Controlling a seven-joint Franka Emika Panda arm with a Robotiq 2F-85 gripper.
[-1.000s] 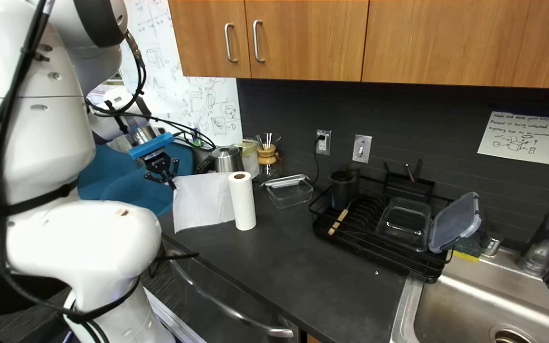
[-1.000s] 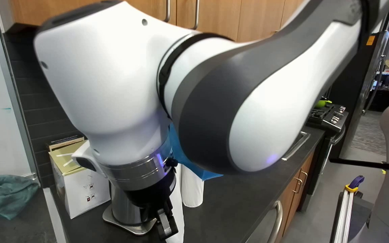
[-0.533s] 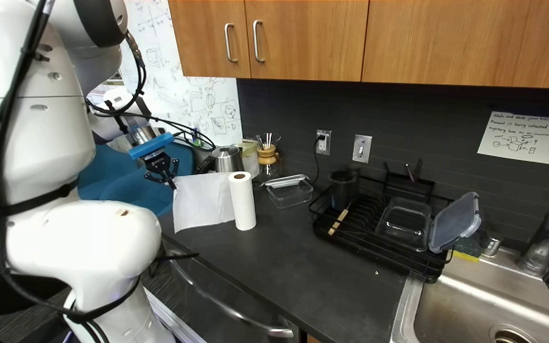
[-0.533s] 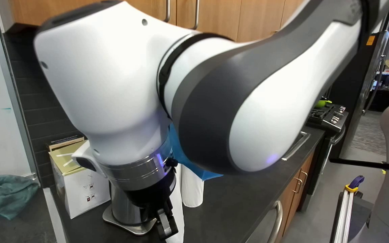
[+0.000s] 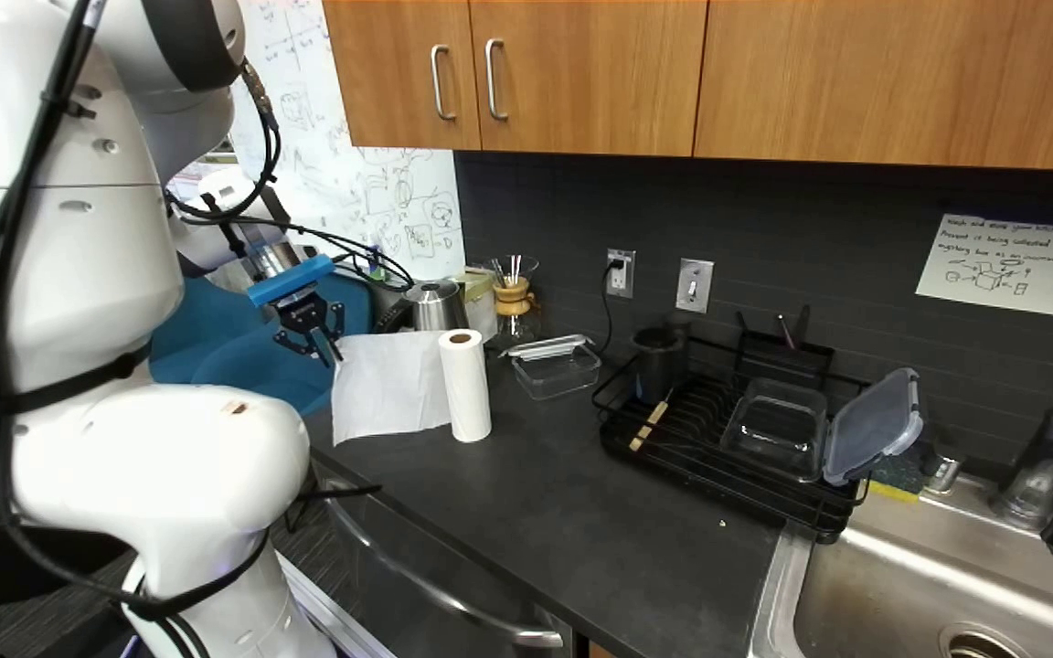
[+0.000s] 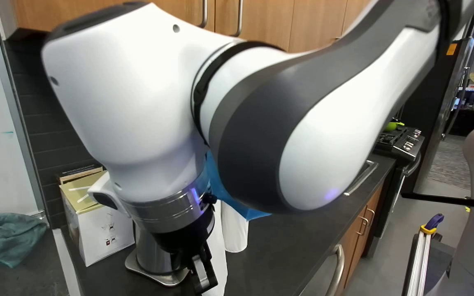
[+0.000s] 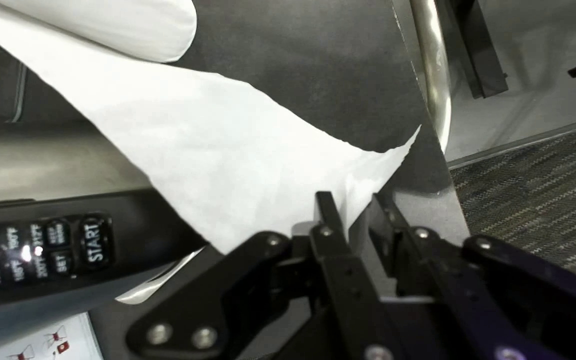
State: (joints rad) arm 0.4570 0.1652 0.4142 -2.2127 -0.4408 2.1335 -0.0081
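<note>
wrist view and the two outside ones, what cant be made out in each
Paper towel sheet: partly hidden by the claw in the wrist view; whether they touch is unclear.
Electric kettle: cut off by the wrist view's left edge.
Paper towel roll: top hidden behind the blue mount in an exterior view.
Handwritten note: writing too small to read fully in an exterior view.

Wrist view close over paper towel [image 7: 208, 135], exterior views sharing counter [image 5: 526, 498]
</note>
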